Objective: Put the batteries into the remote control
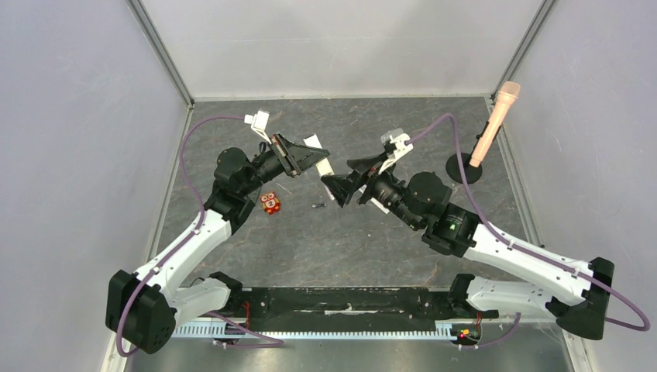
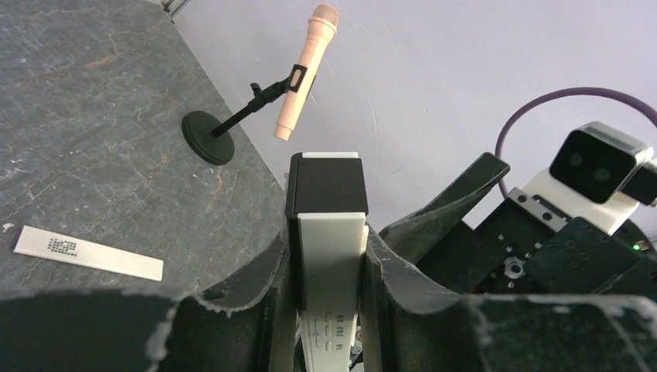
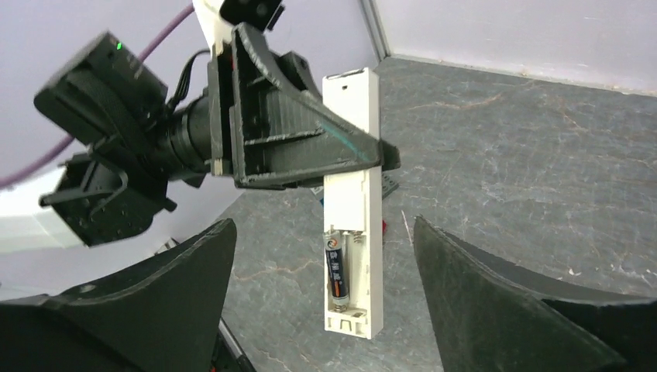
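My left gripper (image 1: 319,157) is shut on the white remote control (image 2: 329,256) and holds it in the air above the table. In the right wrist view the remote (image 3: 355,139) hangs on end with its battery compartment open. One dark battery (image 3: 335,271) sits in the left slot; the slot beside it is empty. A second small dark battery (image 1: 316,206) lies on the table below the grippers. My right gripper (image 1: 341,190) is open and empty, its fingers (image 3: 178,271) spread wide on either side of the remote's lower end without touching it.
A thin white strip (image 2: 89,253) with a dark printed patch lies flat on the table. A red-orange owl-like toy (image 1: 270,203) sits by the left arm. A pink microphone (image 1: 496,116) on a black base stands at the far right corner. Walls enclose the table.
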Robot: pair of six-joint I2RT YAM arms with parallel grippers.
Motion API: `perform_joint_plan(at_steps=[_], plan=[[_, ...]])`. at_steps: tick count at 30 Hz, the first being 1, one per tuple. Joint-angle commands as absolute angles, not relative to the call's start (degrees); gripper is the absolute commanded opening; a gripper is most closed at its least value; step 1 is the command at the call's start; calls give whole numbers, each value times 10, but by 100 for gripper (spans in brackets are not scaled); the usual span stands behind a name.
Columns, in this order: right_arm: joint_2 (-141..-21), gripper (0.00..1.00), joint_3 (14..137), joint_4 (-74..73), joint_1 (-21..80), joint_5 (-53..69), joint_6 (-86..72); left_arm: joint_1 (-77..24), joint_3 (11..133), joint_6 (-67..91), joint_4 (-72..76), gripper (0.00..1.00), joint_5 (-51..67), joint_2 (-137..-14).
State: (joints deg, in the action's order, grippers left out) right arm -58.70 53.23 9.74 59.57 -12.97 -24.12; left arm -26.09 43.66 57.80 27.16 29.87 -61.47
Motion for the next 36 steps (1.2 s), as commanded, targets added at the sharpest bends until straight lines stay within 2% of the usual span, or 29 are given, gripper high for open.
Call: perform_joint_plan(at_steps=[1, 2, 9, 15, 24, 30, 36], plan=[[-583, 93, 582, -17, 572, -167, -368, -261, 452, 576, 315, 2, 277, -603], [-585, 97, 580, -32, 563, -157, -400, -260, 449, 581, 328, 2, 275, -602], [-606, 98, 584, -38, 531, -79, -519, -260, 422, 607, 412, 2, 225, -602], [-601, 98, 569, 29, 527, -83, -572, -267, 412, 629, 439, 2, 191, -602], [-633, 98, 567, 49, 509, -75, -659, -272, 397, 681, 461, 2, 153, -603], [-634, 98, 529, 134, 507, -81, -705, -282, 387, 682, 479, 2, 150, -606], [-650, 98, 536, 137, 505, -75, -712, -288, 377, 683, 488, 2, 142, -609]])
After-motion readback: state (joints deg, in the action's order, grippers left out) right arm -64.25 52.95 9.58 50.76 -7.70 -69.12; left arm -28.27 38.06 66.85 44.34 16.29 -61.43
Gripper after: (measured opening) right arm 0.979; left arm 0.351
